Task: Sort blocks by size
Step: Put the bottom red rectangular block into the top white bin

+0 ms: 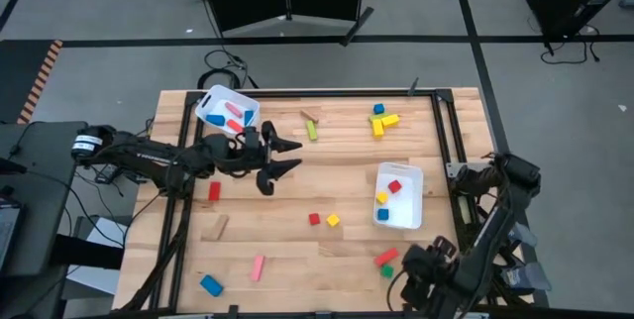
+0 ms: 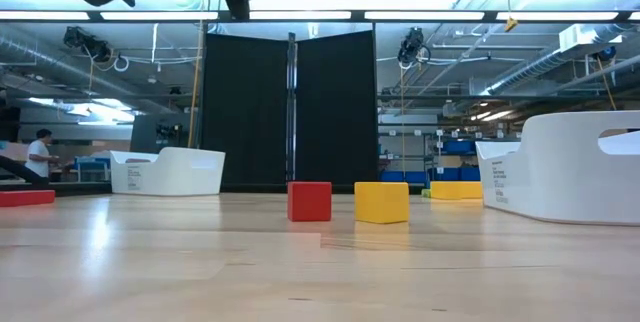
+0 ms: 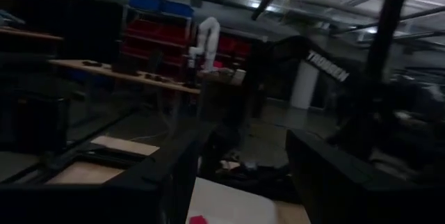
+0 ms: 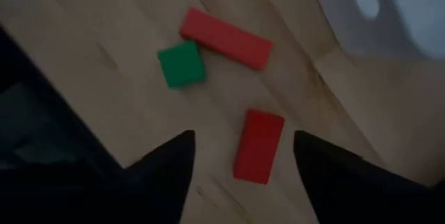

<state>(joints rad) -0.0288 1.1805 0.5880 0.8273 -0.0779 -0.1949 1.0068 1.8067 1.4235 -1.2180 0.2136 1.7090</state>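
Left gripper — open, beside bin

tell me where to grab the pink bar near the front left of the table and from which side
Grip the pink bar at its middle, across its narrow width, coming straight down from above. It lies flat on the table, long axis tilted slightly, so the fingers should close on its two long sides. Bare wood surrounds it; the blue block sits apart. The left gripper is the nearer one and stands open.

Two dark fingers of the left tool stand apart, framing a white bin's rim with a red block inside — beyond, a dim room with red shelving and a white robot arm.
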